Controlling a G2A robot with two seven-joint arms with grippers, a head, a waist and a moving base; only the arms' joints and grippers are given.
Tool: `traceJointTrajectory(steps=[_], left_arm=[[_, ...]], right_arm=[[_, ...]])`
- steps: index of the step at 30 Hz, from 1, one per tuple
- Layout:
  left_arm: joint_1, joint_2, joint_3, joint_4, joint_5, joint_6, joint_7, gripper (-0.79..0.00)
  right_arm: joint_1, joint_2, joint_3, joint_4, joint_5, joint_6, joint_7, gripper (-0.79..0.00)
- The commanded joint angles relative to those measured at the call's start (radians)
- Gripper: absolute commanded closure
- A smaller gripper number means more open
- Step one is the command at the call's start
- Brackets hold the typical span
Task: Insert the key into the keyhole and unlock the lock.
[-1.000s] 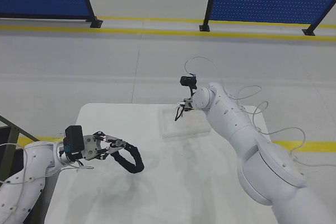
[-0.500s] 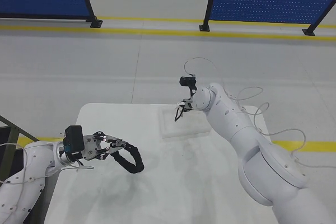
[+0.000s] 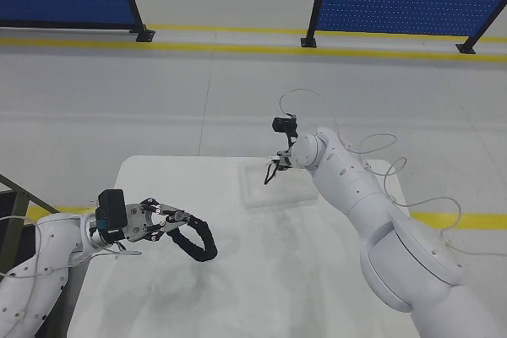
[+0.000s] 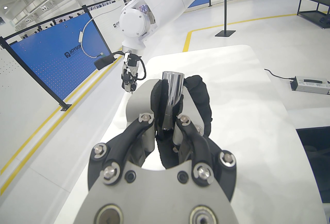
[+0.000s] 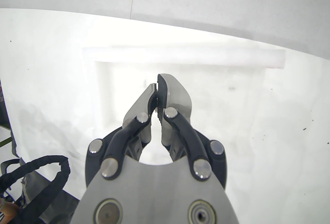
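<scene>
The left gripper (image 3: 182, 221) hovers over the left part of the table (image 3: 262, 287), close to its left edge. Its fingers are clamped tight on a cable lock (image 3: 204, 245). In the left wrist view they pinch the lower end of the chrome lock cylinder (image 4: 172, 91), which stands out beyond the fingertips, and the black sheathed cable (image 4: 203, 101) loops round beside it. The right gripper (image 3: 270, 174) hangs well apart from the lock, tips down over the pale shallow tray (image 3: 291, 201) at the table's far edge, above the tray's left end. Its fingers are pinched together, pad against pad. I cannot tell whether a key is nipped between them, since nothing metal stands out past the tips in the right wrist view. My judgement is that the step in hand is fetching the key from the tray, with the lock already presented and the insertion not yet begun. The next move calls for a sure pinch on the key's bow with the blade left free. The right arm would then carry it across to the cylinder's open end and line the blade up with the keyhole, while the left gripper holds the cylinder steady.
</scene>
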Motion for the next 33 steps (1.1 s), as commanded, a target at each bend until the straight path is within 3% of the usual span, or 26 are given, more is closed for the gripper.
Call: traceJointTrajectory(steps=[1, 26, 27, 28, 29, 33], left_arm=[[0.0, 0.0, 0.0, 0.0, 0.0, 0.0, 0.0, 0.0], [0.0, 0.0, 0.0, 0.0, 0.0, 0.0, 0.0, 0.0], [0.0, 0.0, 0.0, 0.0, 0.0, 0.0, 0.0, 0.0], [0.0, 0.0, 0.0, 0.0, 0.0, 0.0, 0.0, 0.0], [0.0, 0.0, 0.0, 0.0, 0.0, 0.0, 0.0, 0.0], [0.0, 0.0, 0.0, 0.0, 0.0, 0.0, 0.0, 0.0]], right_arm=[[-0.003, 0.0, 0.004, 0.0, 0.001, 0.004, 0.003, 0.0], [-0.016, -0.027, 0.046, 0.05, -0.007, 0.05, 0.001, 0.0], [-0.015, -0.028, 0.049, 0.052, -0.006, 0.051, 0.0, -0.037], [-0.014, -0.028, 0.051, 0.054, -0.005, 0.051, -0.001, -0.191], [-0.013, -0.029, 0.053, 0.056, -0.004, 0.051, -0.002, -0.28], [-0.008, -0.03, 0.068, 0.06, 0.009, 0.048, 0.004, -0.345]])
